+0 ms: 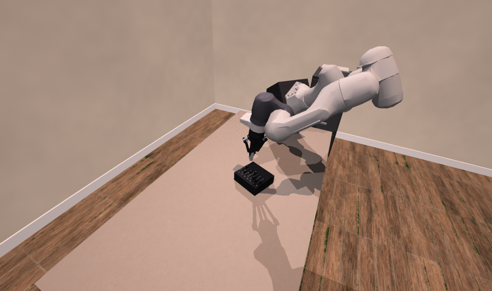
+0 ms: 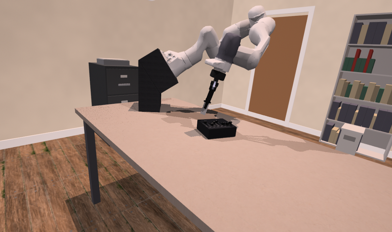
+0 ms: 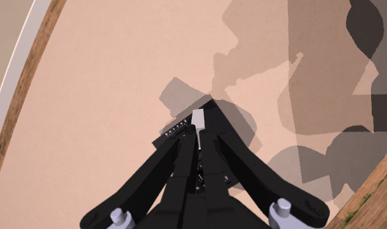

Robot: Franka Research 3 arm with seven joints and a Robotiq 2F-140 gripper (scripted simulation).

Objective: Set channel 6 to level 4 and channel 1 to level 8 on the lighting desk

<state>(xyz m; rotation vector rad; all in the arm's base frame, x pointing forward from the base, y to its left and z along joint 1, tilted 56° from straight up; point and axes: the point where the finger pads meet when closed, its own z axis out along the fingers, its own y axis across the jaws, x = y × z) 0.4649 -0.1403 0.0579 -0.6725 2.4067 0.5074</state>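
Lighting desk (image 2: 217, 132): one, on table (image 2: 249, 178) | tool (image 2: 204, 111): one, fingers together, empty

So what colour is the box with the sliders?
Black. The lighting desk shows best in the exterior view, sitting on the table.

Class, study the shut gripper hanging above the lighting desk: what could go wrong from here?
1. The shut gripper hangs tilted above the lighting desk, whose caps sit close together; its tip could nudge a neighbouring fader.
2. The desk merely stands on the table; a hard push might slide or tip it.
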